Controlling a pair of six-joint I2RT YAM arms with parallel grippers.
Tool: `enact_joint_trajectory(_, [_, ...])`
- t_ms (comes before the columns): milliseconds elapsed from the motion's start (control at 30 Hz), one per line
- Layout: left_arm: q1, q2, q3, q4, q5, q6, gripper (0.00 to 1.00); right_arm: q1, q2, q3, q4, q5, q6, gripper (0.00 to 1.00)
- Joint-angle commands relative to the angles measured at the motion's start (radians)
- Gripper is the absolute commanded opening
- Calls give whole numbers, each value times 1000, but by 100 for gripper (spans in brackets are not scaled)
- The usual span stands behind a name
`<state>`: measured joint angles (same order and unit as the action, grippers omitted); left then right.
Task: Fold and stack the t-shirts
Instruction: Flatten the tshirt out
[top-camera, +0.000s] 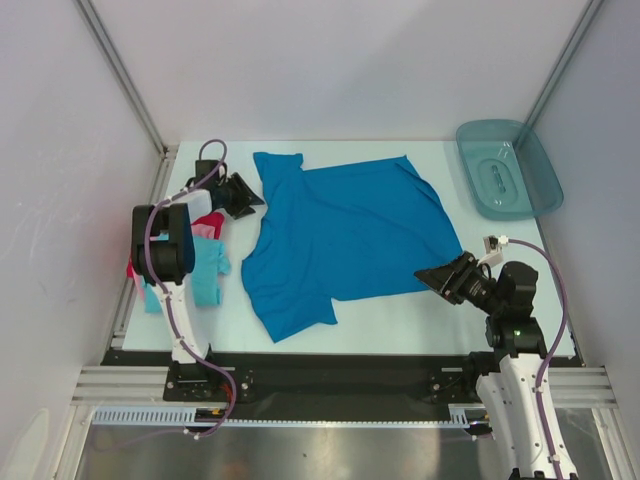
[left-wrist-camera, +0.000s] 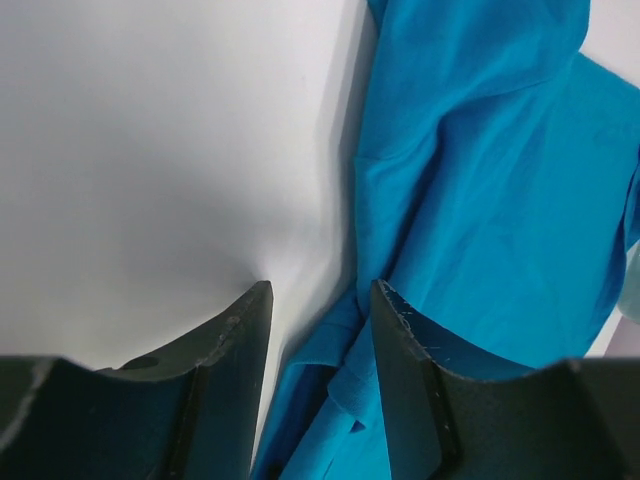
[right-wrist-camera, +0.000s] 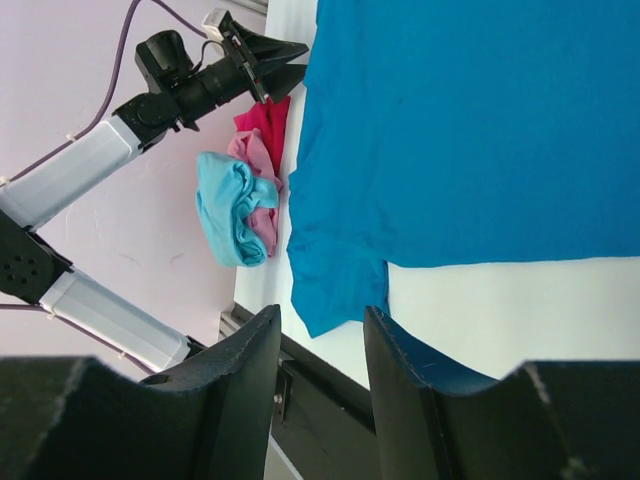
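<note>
Top external | blue t-shirt (top-camera: 345, 235) spread | left gripper (top-camera: 255, 200), right gripper (top-camera: 425, 275) parted, seemingly empty

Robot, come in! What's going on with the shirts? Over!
Left pincer open, right pincer open, both empty. Blue t-shirt spread out, not folded. Other shirts heaped at left edge. Tray off in far corner.
</note>
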<state>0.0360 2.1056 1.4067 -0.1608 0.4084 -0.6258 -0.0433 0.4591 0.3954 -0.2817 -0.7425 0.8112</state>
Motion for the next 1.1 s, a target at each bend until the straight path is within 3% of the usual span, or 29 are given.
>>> enact_joint_trajectory(0, [-1, -35, -26, 66, 37, -49, 49, -1, -7, 31, 15, -21, 0, 44])
enact_joint_trajectory(733, [-70, 5, 0, -97, 10, 0, 45, 5, 0, 51, 18, -15, 3, 44])
enact_joint_trajectory(867, [-73, 10, 0, -114, 1, 5, 42, 5, -2, 49, 18, -14, 3, 44])
enact_joint_trajectory(1067, [-73, 7, 18, -147, -37, 26, 29, 6, -7, 49, 15, -14, 0, 44])
